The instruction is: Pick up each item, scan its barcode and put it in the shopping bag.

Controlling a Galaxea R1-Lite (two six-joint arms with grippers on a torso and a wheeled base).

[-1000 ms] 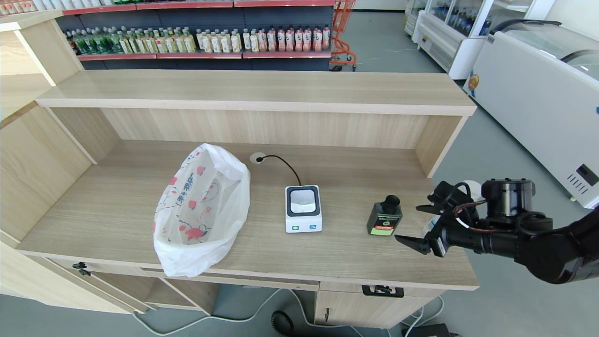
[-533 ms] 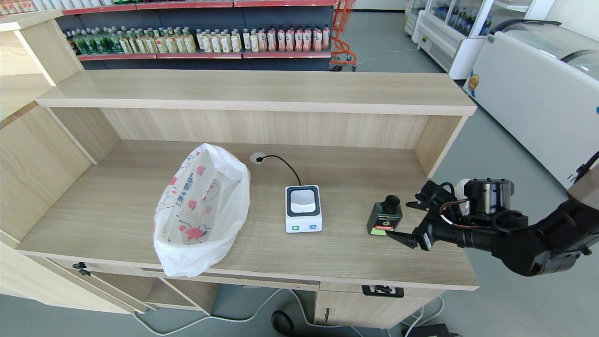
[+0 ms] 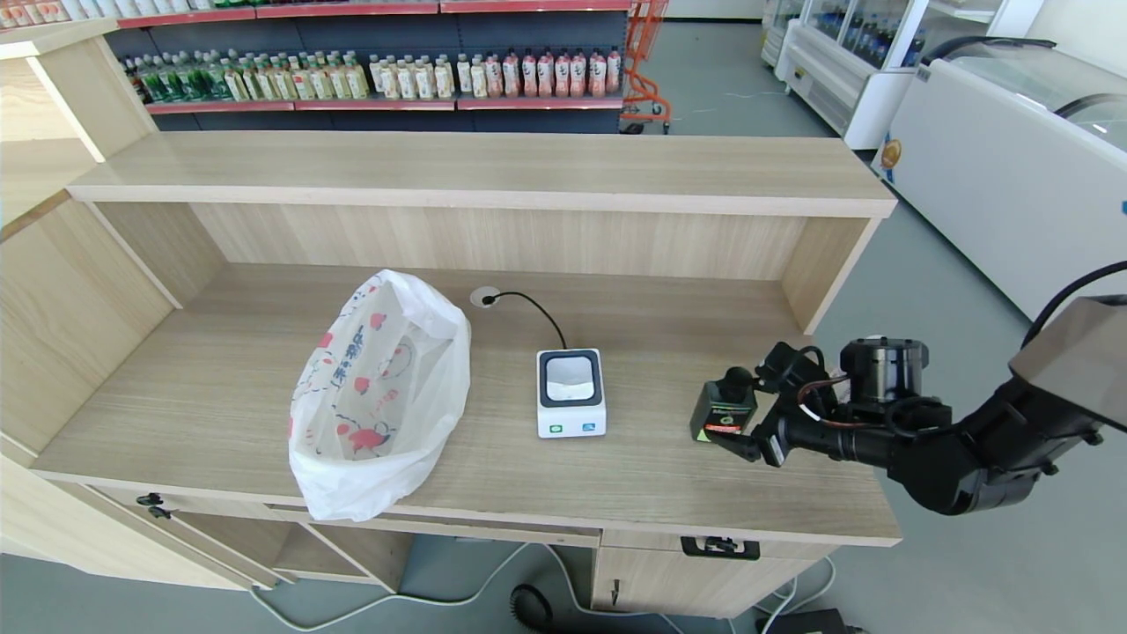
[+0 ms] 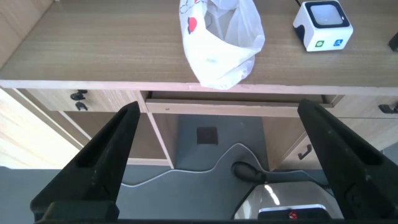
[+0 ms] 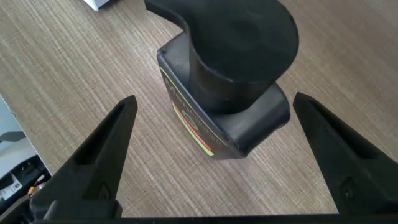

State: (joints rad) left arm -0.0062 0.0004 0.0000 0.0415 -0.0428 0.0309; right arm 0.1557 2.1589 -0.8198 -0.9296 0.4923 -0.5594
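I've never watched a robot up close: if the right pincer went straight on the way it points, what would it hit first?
Most likely the dark bottle, standing on the counter just ahead of the open right pincer.

On the surface [image 3: 220,379], left to right: shopping bag [image 3: 379,396], scanner [image 3: 570,392], bottle [image 3: 724,409]. Scanner cable [image 3: 537,313] runs to a hole [image 3: 483,298] on the far side. Right gripper [image 3: 747,409] reaches in from the right, with the bottle between its spread fingers.
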